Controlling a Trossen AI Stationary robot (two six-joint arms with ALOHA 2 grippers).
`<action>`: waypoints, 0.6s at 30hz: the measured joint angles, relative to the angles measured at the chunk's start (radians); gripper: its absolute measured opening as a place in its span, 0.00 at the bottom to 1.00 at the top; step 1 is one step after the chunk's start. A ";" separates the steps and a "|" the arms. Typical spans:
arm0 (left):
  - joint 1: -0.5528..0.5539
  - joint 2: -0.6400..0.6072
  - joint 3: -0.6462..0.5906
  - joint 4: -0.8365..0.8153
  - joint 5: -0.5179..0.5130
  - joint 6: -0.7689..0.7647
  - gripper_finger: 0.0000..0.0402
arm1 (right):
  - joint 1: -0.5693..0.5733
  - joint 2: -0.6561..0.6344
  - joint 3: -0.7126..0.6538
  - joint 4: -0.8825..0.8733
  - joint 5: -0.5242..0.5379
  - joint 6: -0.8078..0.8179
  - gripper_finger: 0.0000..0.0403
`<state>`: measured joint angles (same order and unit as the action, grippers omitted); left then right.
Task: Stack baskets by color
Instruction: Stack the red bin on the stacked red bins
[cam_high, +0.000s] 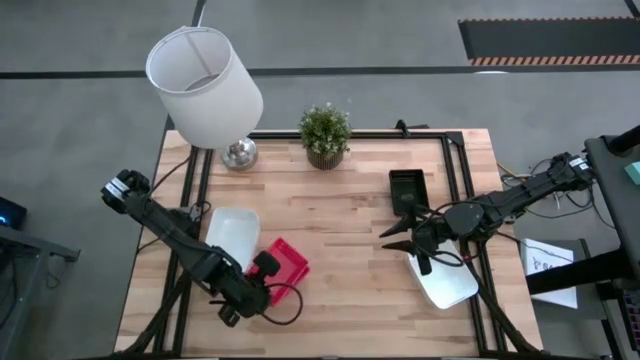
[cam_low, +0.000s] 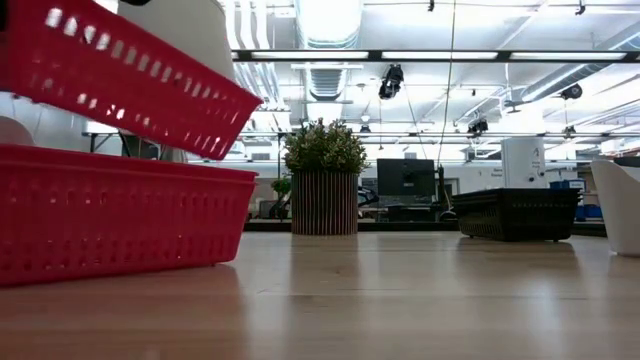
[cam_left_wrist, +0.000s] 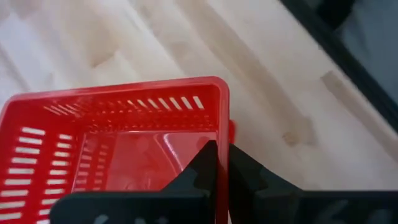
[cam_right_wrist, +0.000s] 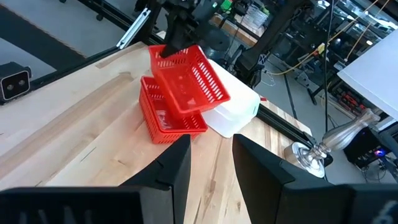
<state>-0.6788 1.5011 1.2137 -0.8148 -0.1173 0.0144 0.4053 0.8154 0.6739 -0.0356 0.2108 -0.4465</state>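
My left gripper (cam_high: 262, 268) is shut on a red basket (cam_right_wrist: 189, 81) and holds it tilted above a second red basket (cam_right_wrist: 168, 121), which rests with its bottom on the table's near left. A white basket (cam_high: 232, 232) lies beside them. A black basket (cam_high: 408, 188) lies at the far right and another white basket (cam_high: 447, 282) at the near right. My right gripper (cam_high: 392, 238) hovers open between those two, with nothing between its fingers (cam_right_wrist: 174, 165). My left gripper pinches the rim of one wall (cam_left_wrist: 224, 134) of the red basket, near a corner, with one finger (cam_left_wrist: 202, 171) inside the basket and one outside. The fingers come slanting down from above. The basket hangs tilted, clear of the red basket under it (cam_low: 110, 215).
A lamp with a big white shade (cam_high: 205, 85) and a small potted plant (cam_high: 325, 133) stand along the far edge. Bare wood lies in the table's middle and near middle. Black frame rails (cam_high: 470, 190) run along the table's sides.
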 joint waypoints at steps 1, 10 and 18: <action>-0.002 0.002 -0.006 0.010 0.016 -0.003 0.00 | 0.000 0.000 0.000 0.000 0.000 0.000 0.28; -0.007 0.004 -0.070 0.078 0.046 0.040 0.00 | 0.000 0.000 0.000 0.004 0.000 0.013 0.28; 0.025 0.004 -0.151 0.262 0.014 0.073 0.00 | 0.000 0.000 0.000 0.002 0.000 0.028 0.28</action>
<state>-0.6535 1.5047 1.0628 -0.5527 -0.1035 0.0874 0.4053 0.8154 0.6739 -0.0338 0.2108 -0.4188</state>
